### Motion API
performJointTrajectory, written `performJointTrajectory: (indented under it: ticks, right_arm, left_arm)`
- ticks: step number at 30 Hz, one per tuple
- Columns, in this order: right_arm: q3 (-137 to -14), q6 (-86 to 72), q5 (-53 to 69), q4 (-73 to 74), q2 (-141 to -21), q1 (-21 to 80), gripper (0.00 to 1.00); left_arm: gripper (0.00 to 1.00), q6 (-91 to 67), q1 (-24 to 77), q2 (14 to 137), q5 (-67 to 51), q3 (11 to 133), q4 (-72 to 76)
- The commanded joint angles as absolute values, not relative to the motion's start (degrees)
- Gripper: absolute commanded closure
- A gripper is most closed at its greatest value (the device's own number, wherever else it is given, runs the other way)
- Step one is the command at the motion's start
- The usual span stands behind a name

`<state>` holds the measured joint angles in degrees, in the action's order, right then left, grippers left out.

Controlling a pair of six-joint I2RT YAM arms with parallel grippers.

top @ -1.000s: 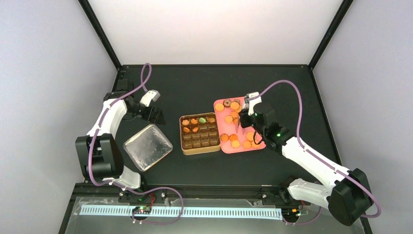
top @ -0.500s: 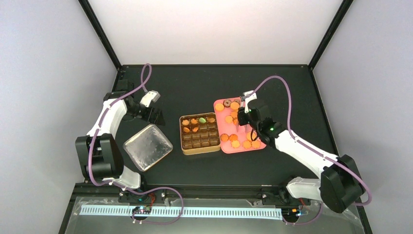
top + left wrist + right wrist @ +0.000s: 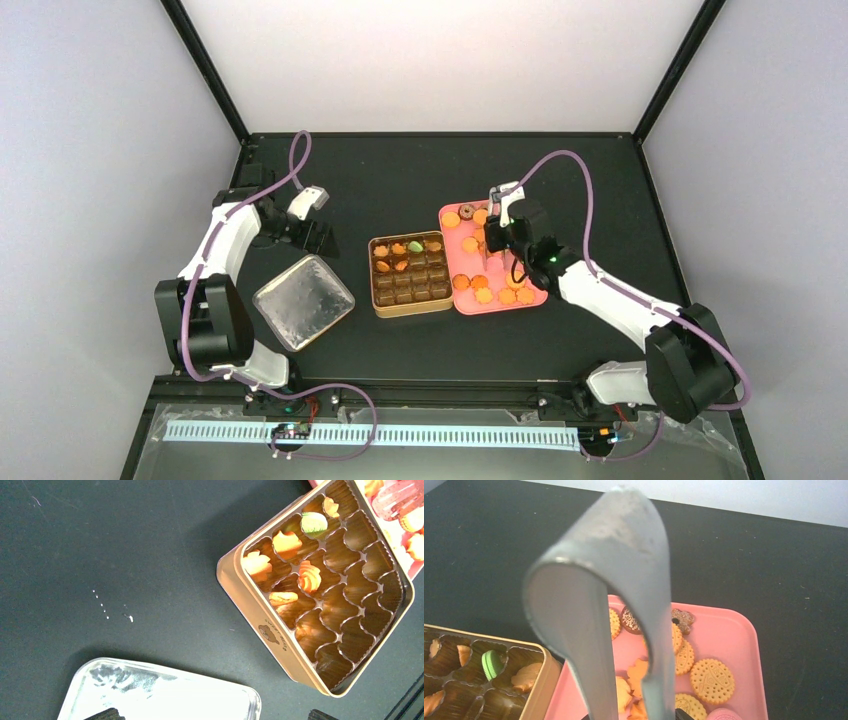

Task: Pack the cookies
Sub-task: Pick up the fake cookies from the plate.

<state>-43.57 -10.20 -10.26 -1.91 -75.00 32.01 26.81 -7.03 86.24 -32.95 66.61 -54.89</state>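
Note:
Cookies lie on a pink tray (image 3: pixel 450 250); in the right wrist view several golden round ones (image 3: pixel 711 680), flower shapes (image 3: pixel 640 672), two dark brown ones (image 3: pixel 629 620) and a pink one (image 3: pixel 724 715) show. The brown compartmented tin (image 3: pixel 412 310) holds several orange cookies (image 3: pixel 310 577) and a green one (image 3: pixel 313 523) in its far rows. My right gripper (image 3: pixel 505 238) is shut on metal tongs (image 3: pixel 624 580) that hang over the tray's cookies. My left gripper (image 3: pixel 318 238) is open and empty, left of the tin (image 3: pixel 260 605).
The tin's silver lid (image 3: pixel 303 300) lies flat on the black table left of the tin, just under my left gripper (image 3: pixel 213 715). White crumbs (image 3: pixel 105 607) dot the table. Black frame posts and pale walls bound the table.
My right arm has swung left and farther back over the pink tray, carrying the tongs. My left arm has not moved.

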Motion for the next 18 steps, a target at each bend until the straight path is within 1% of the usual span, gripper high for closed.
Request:
performJointTrajectory:
  ticks: [1, 6, 11, 14, 18]
  right_arm:
    - [-42.6, -11.4, -7.9, -4.3, -75.3, 31.6, 0.63]
    - [-42.3, -11.6, -7.4, -3.6, -76.4, 31.6, 0.63]
    - [-42.0, -11.8, -7.5, -3.4, -74.7, 31.6, 0.72]
    - [-42.3, -11.5, -7.8, -2.7, -73.1, 31.6, 0.73]
    - [-42.5, -11.2, -7.7, -1.9, -70.9, 31.7, 0.78]
  left_arm:
    - [0.01, 27.5, -6.7, 85.0, -32.9, 68.0, -56.0]
    - [0.01, 27.4, -6.7, 84.9, -33.0, 67.9, -55.9]
    - [0.01, 27.5, -6.7, 84.8, -33.0, 67.8, -56.0]
    - [0.01, 27.4, -6.7, 84.8, -33.1, 67.8, -55.9]
    - [0.01, 27.4, -6.7, 84.8, -33.1, 67.8, -55.9]
